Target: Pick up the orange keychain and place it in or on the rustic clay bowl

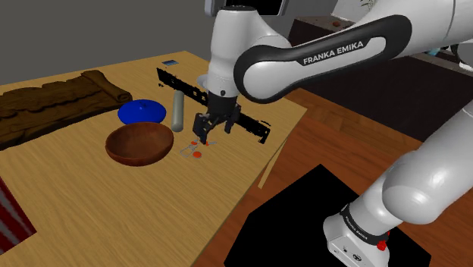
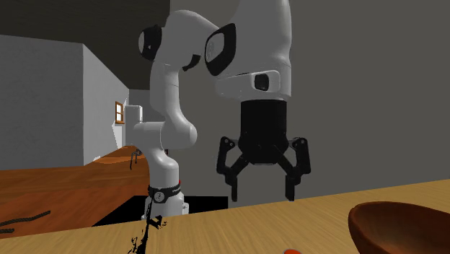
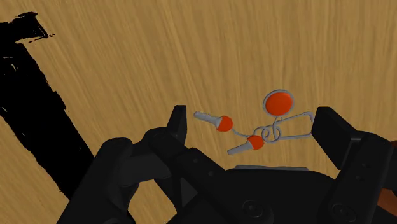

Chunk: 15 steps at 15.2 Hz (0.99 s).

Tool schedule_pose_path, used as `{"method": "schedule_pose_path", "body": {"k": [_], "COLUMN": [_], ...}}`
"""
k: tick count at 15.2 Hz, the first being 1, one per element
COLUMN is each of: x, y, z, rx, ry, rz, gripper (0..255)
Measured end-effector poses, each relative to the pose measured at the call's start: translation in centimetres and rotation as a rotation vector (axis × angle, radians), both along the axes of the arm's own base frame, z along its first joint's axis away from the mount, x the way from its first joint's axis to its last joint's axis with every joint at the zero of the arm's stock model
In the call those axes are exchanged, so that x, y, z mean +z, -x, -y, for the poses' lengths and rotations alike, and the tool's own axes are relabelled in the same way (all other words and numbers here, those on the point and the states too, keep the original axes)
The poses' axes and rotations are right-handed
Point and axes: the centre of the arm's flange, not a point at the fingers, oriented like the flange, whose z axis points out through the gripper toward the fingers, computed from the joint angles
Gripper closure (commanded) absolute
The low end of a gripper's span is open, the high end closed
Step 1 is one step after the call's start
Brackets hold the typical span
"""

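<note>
**Shoulder view.** The white arm carries the lettering "FRANKA EMIKA" in white on a dark band of its forearm; the band around its base also bears writing, too small to read. The black gripper hangs fingers-down just above the wooden table. The orange keychain lies flat on the table directly beneath it. To the view's left of the keychain, near but apart, sits the brown bowl – upright, with nothing in it. Behind the bowl are a blue dish and an upright grey cylinder. A long black strip lies across the table behind the gripper. The black stand fills the lower right.

**Second exterior view.** The gripper hangs above the table with its jaws spread wide and nothing between them. A sliver of the keychain shows at the bottom edge, and the bowl's rim shows at the lower right.

**Wrist view.** The keychain – an orange disc, a wire ring and two orange-capped keys – rests on the table between the two fingers, touching neither. The black strip lies well to one side.
</note>
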Motion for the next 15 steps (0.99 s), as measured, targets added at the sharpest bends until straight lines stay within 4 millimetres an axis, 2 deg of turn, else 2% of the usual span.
{"method": "schedule_pose_path", "body": {"k": [2,5,11,15], "x": [-1.6,-3.4,-6.8,-7.4], "y": [-1.0,-1.7,-1.4,-1.6], "z": [-2.0,-3.9,-4.3,-4.3], "rx": [-0.005,-0.010,-0.012,-0.011], "ry": [-0.004,-0.008,-0.008,-0.009], "rz": [-0.007,-0.013,-0.015,-0.014], "gripper": [0,0,0,0]}}
